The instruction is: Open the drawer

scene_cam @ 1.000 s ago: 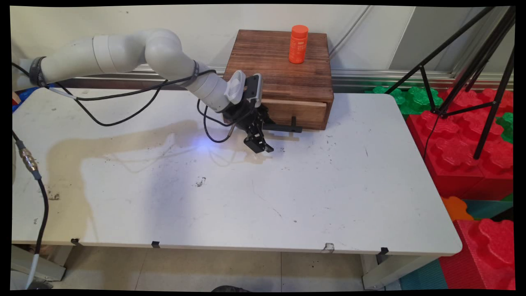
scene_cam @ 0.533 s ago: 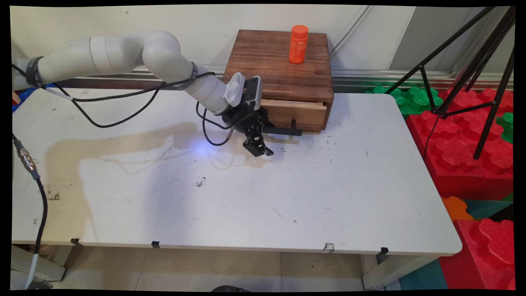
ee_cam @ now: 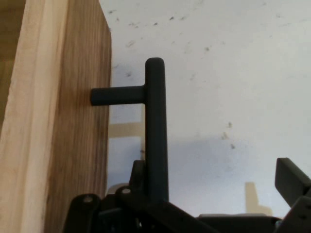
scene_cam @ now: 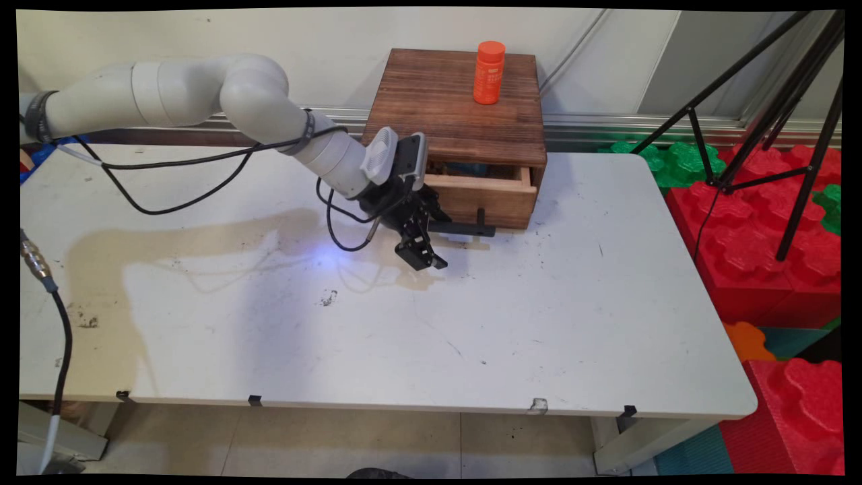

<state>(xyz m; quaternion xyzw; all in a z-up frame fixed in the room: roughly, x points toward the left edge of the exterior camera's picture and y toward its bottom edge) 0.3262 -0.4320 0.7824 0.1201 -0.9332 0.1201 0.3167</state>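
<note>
The drawer [scene_cam: 481, 192] of the dark brown wooden box [scene_cam: 458, 111], light wood at the front, stands pulled out further than half a second ago, showing a gap behind its front panel; the box sits at the far edge of the white table [scene_cam: 539, 316]. The black two-finger gripper [scene_cam: 431, 232] has drawn back toward the near side with it. Its fingers stand wide apart: one lies against the long black bar handle [ee_cam: 155, 131] on the drawer's side, the other finger [ee_cam: 291, 182] well clear of it. An orange cylindrical bottle [scene_cam: 489, 73] stands upright on the box top, its label too small to read. Black tripod legs [scene_cam: 774, 121] and red and green foam blocks [scene_cam: 761, 256] lie to the right.
</note>
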